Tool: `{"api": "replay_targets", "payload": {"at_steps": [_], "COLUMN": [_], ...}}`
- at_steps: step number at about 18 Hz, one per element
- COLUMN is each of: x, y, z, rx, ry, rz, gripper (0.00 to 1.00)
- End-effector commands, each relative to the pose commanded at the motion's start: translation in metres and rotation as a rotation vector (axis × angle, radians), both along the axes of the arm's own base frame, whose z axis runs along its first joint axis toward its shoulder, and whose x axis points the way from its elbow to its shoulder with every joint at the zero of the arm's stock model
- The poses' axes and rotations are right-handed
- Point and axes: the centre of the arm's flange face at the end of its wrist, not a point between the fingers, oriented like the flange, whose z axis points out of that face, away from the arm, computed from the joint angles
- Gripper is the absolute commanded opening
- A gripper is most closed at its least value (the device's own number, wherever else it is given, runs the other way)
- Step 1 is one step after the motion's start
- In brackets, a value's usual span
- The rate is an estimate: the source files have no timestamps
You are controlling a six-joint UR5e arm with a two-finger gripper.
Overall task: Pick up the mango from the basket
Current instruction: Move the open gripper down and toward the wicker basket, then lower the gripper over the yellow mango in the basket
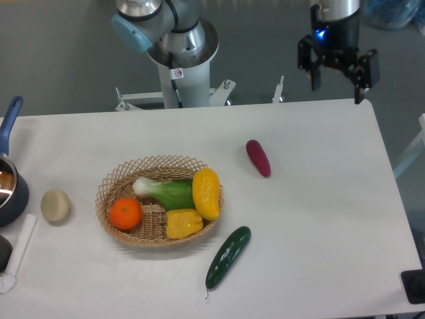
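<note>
Hanging above the table's far right corner, pincer [337, 74] pointing down, spread, holding nothing, mango [206, 193] in basket [109, 186].

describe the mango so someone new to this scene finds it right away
Find the round wicker basket left of the table's middle. The mango lies along its right rim, beside the leafy green vegetable: smooth and long, unlike the lumpy yellow pepper.

White table [319, 219], basket [113, 183], cucumber [228, 256]
</note>
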Motion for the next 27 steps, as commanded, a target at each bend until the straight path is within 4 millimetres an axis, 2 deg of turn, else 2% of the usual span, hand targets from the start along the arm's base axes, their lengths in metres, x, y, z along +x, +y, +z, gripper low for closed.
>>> {"api": "replay_targets", "payload": {"at_steps": [3, 8, 13, 16, 18, 20, 24, 27], "x": [0.001, 0.007, 0.011, 0.011, 0.023, 0.024, 0.041, 0.057], "y": [0.009, 0.04, 0.064, 0.088, 0.106, 0.116, 0.138, 0.157], "z": [-0.009, -0.022, -0.036, -0.038, -0.047, -0.064, -0.094, -0.114], "rx": [0.03, 0.157, 0.207, 0.276, 0.276, 0.259, 0.202, 0.128], "ry": [-0.029, -0.143, -0.189, -0.185, -0.213, -0.239, -0.262, -0.236], "rz": [0.065, 0.179, 0.246, 0.339, 0.351, 0.352, 0.325, 0.383], "gripper": [1.0, 1.0, 1.0, 1.0, 1.0, 1.0, 1.0, 1.0]}}
